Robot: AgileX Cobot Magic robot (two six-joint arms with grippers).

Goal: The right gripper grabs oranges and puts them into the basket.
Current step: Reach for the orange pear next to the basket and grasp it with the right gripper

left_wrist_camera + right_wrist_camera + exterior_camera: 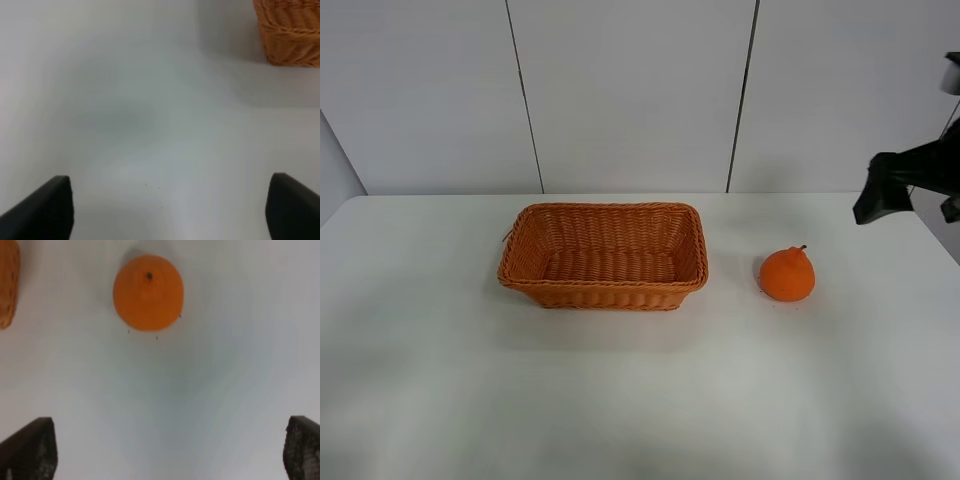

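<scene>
White table: we see the orange sitting near the basket, not touching. Mostly cut off at the view's edge, the right gripper hangs with jaws wide apart, clamping nothing.

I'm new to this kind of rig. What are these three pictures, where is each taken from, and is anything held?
This is a robot with two arms, each ending in a pair of jaws. One picture looks down from a high camera onto a white table. The other two come from cameras on the arms' wrists, looking out past the jaws. On the table stand a woven basket, nothing in it, and to its right, apart from it, one orange. The right arm shows at the high view's right edge, clear of the fruit. Its wrist view shows two dark fingertips set wide apart, the orange ahead of them: jaws open, holding nothing. The left wrist view shows open jaws too, and a basket corner.
</scene>
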